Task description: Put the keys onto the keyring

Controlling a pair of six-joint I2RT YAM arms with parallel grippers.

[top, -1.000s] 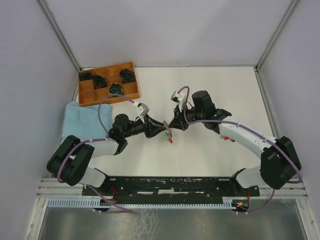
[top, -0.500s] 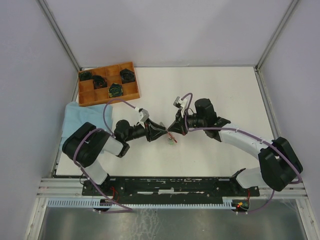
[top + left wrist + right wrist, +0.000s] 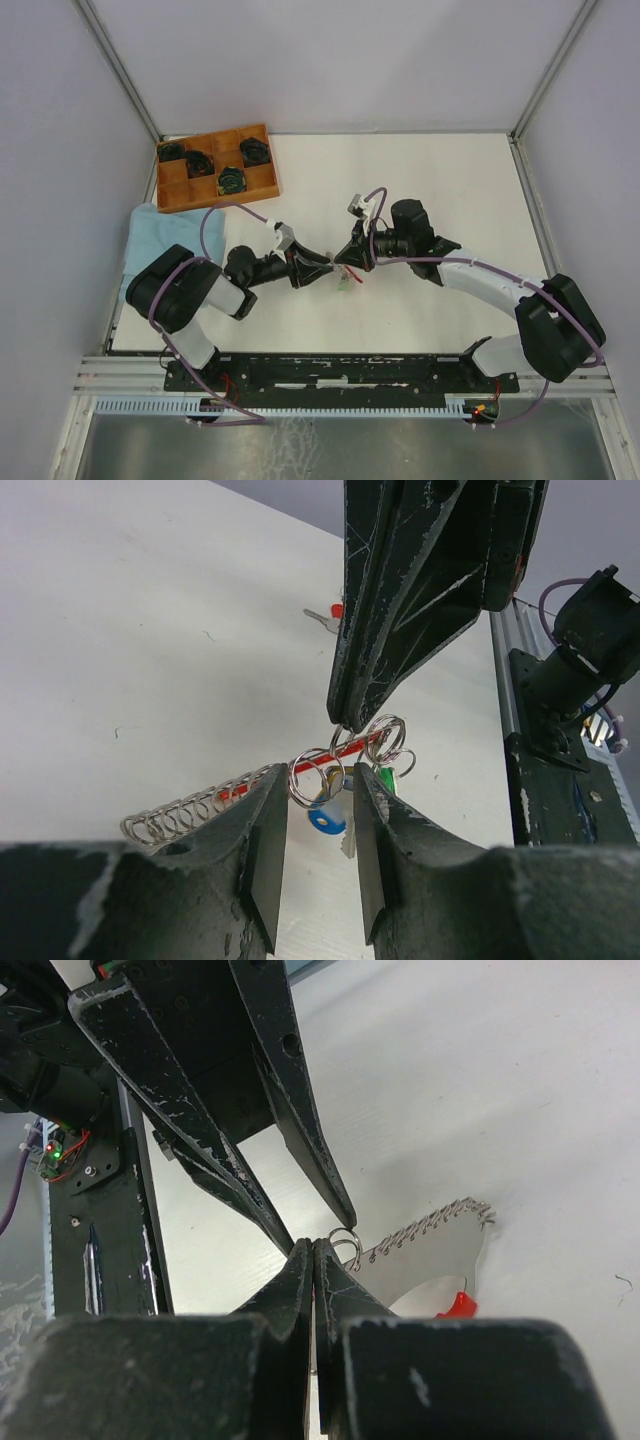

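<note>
Left gripper (image 3: 318, 262) and right gripper (image 3: 345, 262) meet tip to tip at mid-table (image 3: 450, 180), with the keyring (image 3: 345, 755) between them and the keys (image 3: 330, 815) hanging just under it. Tray (image 3: 262, 160) at the far-left corner, coils (image 3: 232, 180) in its compartments. Cloth (image 3: 160, 240) just in front of it, left of both grippers.

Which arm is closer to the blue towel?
Left. The left arm has its elbow right at the near edge of the blue towel. The right arm reaches in from the opposite side, well away from the towel.
</note>
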